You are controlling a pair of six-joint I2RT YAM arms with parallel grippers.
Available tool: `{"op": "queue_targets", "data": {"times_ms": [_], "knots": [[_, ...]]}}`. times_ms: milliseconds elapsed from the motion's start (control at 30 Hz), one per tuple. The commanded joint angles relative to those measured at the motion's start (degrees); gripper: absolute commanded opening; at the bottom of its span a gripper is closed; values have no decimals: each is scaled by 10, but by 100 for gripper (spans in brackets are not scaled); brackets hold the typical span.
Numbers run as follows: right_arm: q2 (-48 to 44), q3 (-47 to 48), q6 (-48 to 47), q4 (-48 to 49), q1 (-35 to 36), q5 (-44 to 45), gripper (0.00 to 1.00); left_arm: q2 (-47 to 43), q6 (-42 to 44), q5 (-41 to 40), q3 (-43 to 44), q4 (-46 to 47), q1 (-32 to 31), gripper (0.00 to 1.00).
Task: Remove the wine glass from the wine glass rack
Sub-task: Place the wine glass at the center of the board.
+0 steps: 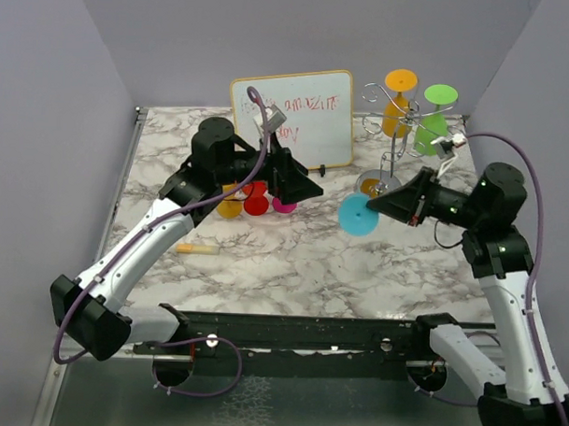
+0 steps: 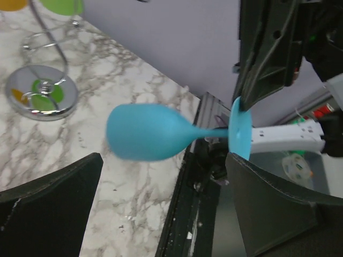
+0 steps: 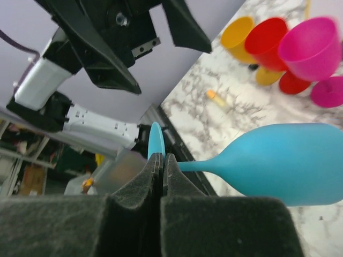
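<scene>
The silver wire rack stands at the back right on its round shiny base, with an orange glass and a green glass hanging on it. Its base also shows in the left wrist view. My right gripper is shut on the foot of a blue wine glass. It holds the glass on its side above the table, clear of the rack. The bowl points away from the fingers. My left gripper is open and empty, facing the blue glass.
A whiteboard stands at the back centre. Yellow, red and magenta glasses stand on the table under the left gripper. A yellow marker lies at the left front. Grey walls close in the table.
</scene>
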Motion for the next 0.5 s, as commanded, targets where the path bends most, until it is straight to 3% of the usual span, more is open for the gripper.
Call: {"op": "queue_targets", "data": {"times_ms": [0,100,167,267,467], "knots": [[43,15,-57,-46,173,165,1,23,-14,73,25,42,-44,99],[88,32,-67,-5,290,251,1,20,13,57,28,8,-45,99],[113,42,-81,13,330,289,1,19,57,26,45,-60,-45,99],[133,46,-93,33,337,311,1,11,104,-12,65,-132,-44,99],[131,30,-108,65,337,330,1,-8,141,-34,60,-173,-44,99]]}}
